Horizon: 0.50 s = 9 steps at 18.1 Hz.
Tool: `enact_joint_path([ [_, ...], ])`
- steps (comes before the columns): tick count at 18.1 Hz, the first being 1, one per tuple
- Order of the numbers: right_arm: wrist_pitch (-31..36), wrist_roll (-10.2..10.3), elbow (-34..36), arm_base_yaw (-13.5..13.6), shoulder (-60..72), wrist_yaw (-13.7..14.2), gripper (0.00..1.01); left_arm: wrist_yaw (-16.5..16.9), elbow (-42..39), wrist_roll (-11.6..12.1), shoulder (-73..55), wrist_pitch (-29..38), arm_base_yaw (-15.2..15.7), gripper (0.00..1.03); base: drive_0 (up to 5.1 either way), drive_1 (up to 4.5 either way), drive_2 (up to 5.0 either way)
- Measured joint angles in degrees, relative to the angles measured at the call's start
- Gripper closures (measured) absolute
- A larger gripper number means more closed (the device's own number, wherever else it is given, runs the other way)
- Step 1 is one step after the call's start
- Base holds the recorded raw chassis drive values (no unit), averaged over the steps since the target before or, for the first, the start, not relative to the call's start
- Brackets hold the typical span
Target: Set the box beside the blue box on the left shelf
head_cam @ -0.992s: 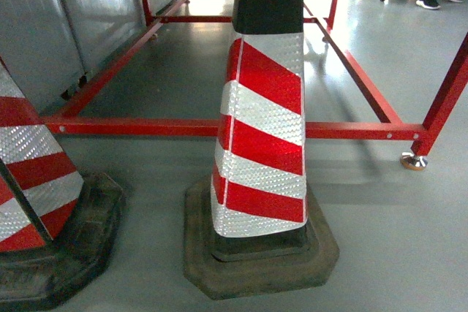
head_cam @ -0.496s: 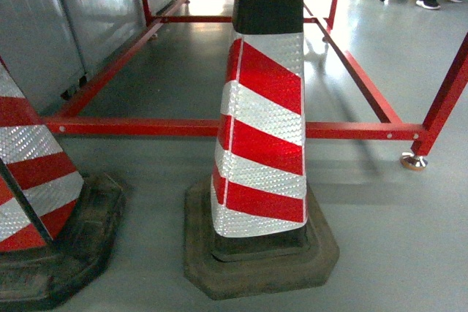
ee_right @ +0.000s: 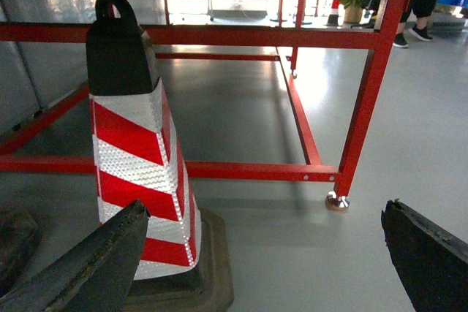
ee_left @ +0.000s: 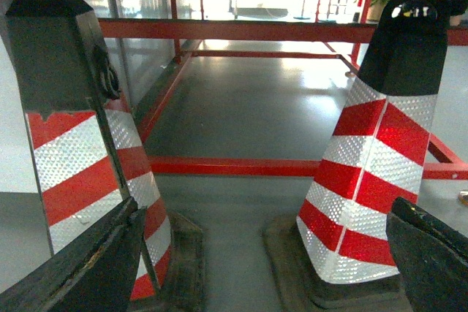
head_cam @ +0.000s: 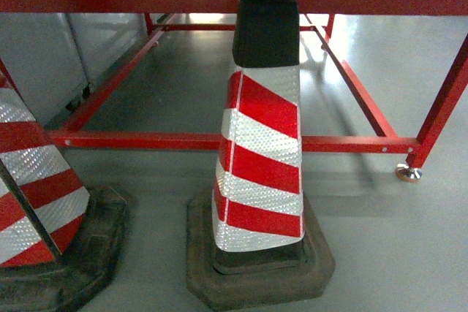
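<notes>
Each wrist view shows its own tool from behind: the left tool and the right tool both have their two dark fingers spread wide to the picture's lower corners, with nothing between them but striped cones and grey floor. Neither tool appears in the head view. The left wrist view takes in two red-and-white striped cones, the left cone close by and the middle cone to its right, well apart. The head view shows the same two, the middle cone whole on its dark rubber base and the left cone cut by the edge. The right wrist view catches only one cone fully. Behind them runs the red tubular frame, one foot resting on the floor. No blue box or roller shelf shows in any view.
</notes>
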State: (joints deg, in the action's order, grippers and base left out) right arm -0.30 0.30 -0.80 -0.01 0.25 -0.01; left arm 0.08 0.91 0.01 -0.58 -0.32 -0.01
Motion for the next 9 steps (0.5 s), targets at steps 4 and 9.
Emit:
enact_joint_path([
  [4,0.0,-0.1,0.0,0.0,0.0,0.0,0.03,-0.1,0.0,0.0,0.0,0.0,0.0,0.05,0.0,0.00,0.0],
  [9,0.0,-0.1,0.0,0.0,0.0,0.1,0.03,0.0,0.0,0.0,0.0,0.0,0.0,0.05,0.0,0.00,0.0],
])
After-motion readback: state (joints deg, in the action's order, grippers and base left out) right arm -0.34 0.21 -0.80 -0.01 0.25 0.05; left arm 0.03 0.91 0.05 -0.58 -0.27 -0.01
